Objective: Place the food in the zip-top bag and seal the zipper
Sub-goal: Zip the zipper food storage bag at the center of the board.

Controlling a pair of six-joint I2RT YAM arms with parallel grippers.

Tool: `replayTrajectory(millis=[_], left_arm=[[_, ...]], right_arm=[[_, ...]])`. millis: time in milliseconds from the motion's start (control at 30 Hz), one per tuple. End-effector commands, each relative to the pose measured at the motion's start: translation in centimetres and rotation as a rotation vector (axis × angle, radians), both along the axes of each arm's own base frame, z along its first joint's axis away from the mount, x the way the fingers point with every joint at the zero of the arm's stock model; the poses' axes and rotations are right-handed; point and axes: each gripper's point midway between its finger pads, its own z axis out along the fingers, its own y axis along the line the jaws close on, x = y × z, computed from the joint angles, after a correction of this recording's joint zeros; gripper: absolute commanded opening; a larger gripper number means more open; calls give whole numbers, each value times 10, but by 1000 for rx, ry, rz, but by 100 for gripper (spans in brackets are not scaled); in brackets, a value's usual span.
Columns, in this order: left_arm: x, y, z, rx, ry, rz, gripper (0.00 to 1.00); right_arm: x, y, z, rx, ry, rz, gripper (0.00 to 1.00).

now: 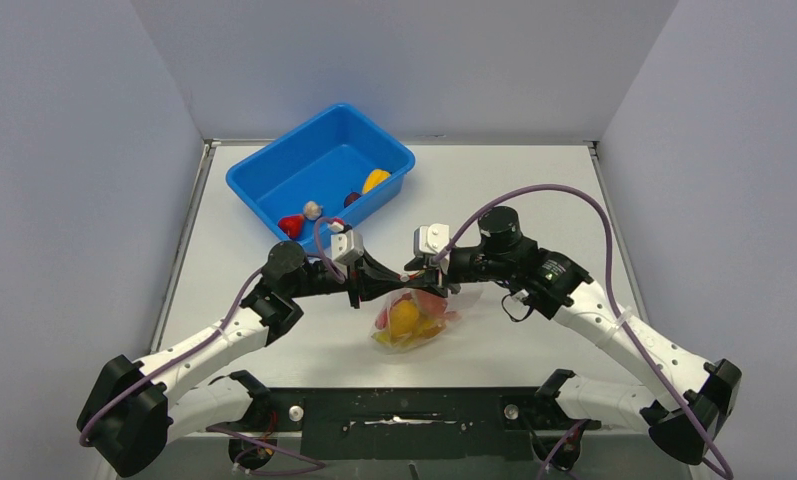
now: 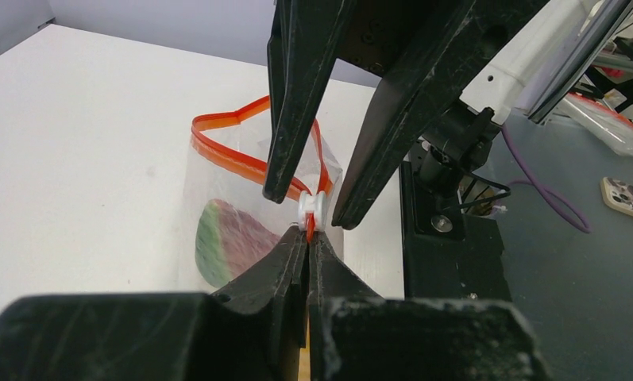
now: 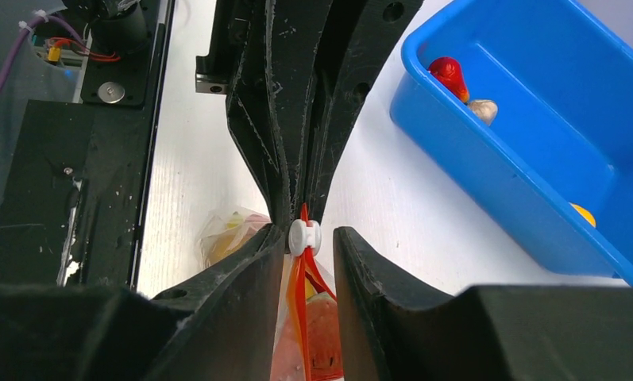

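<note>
Arms: two, white links with black joints and purple cables, meeting over the middle of the table (image 1: pixel 494 170).
Grippers: two, black hard plastic, scuffed, with tapering fingers.
Left gripper (image 2: pixel 307 238): clenched on the zipper (image 2: pixel 232 159), tips pressed flat together just beside the slider.
Right gripper (image 3: pixel 310 235): jaws partly apart, straddling the slider (image 3: pixel 304 236). One finger touches it and a sliver of table shows beside the other, so it is not clamped.
Bag (image 1: pixel 414 322): one, clear crinkled floppy film, held up by its mouth between the two arms, nearer the bases than the tub.
Zipper: one thin red-orange strip. In the left wrist view its far part gapes in a loop.
Slider: one, small, white, rounded like a spool.
Food in bag: a yellow banana (image 1: pixel 404 318) and a pink-red slice with a green rind (image 2: pixel 227 242). There are more pink and orange lumps, too blurred by the film to count.
Tub (image 1: pixel 304 165): one, blue, glossy, rectangular with rounded corners, at the far left of the table.
Food in tub: four pieces, namely a red piece (image 1: pixel 291 226), a white garlic (image 1: pixel 313 210), a dark piece (image 1: pixel 352 199) and a yellow-orange piece (image 1: pixel 376 180).
Hidden: from above, the grippers cover the bag's mouth. Each wrist view loses the lower bag behind its own fingers, so I cannot tell whether the bottom rests on the table. The right wrist view crops the tub and shows only three of its pieces.
</note>
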Motion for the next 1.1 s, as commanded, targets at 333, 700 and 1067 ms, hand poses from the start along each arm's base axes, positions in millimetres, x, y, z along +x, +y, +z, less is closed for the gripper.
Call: replayTrajectory(millis=[333, 700, 1067], left_arm=[[-3, 3, 16, -44, -89, -5, 0], [-2, 10, 19, -52, -115, 26, 0], [3, 24, 24, -60, -140, 88, 0]], right_arm=[[-4, 10, 14, 31, -18, 89, 13], [6, -2, 2, -8, 9, 50, 0], [16, -31, -11, -75, 2, -27, 0]])
